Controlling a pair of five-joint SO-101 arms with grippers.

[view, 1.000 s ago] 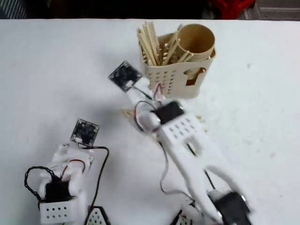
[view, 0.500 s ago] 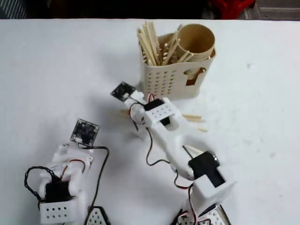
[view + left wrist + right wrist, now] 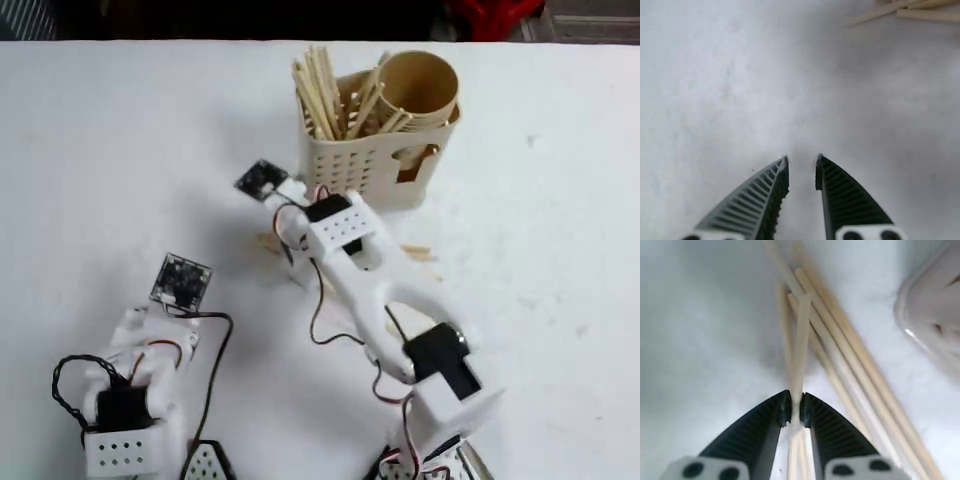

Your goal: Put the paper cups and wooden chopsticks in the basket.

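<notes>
Well, on the left, the left gripper (image 3: 801, 165) is idling over the table (image 3: 100, 150), jaws slightly parted, empty. Further right, the right gripper (image 3: 795, 405) is pinching one of the loose chopsticks (image 3: 840, 355) beside the basket (image 3: 375, 170), which is already holding paper cups (image 3: 420, 85) and many sticks (image 3: 322, 95); nearly done, I'd say.

Both arms wear white moulded plastic shells: the left arm (image 3: 130, 400) is a squat stack, the right arm (image 3: 375, 285) longer and rounded. Black servo blocks (image 3: 440, 362) sit at the joints, beside white plates drilled with a grid of small holes (image 3: 340, 225). A thick black cable (image 3: 215, 350) loops off the left arm; thin red and white wires (image 3: 318, 320) trail from the right. Each wrist carries a square black camera board (image 3: 182, 281) (lens at its centre). The left gripper (image 3: 801, 159) and right gripper (image 3: 795, 399) have dark tapered fingers (image 3: 765, 195), ribbed and toothed inside, on white mounts with dark screw holes (image 3: 707, 471).
</notes>
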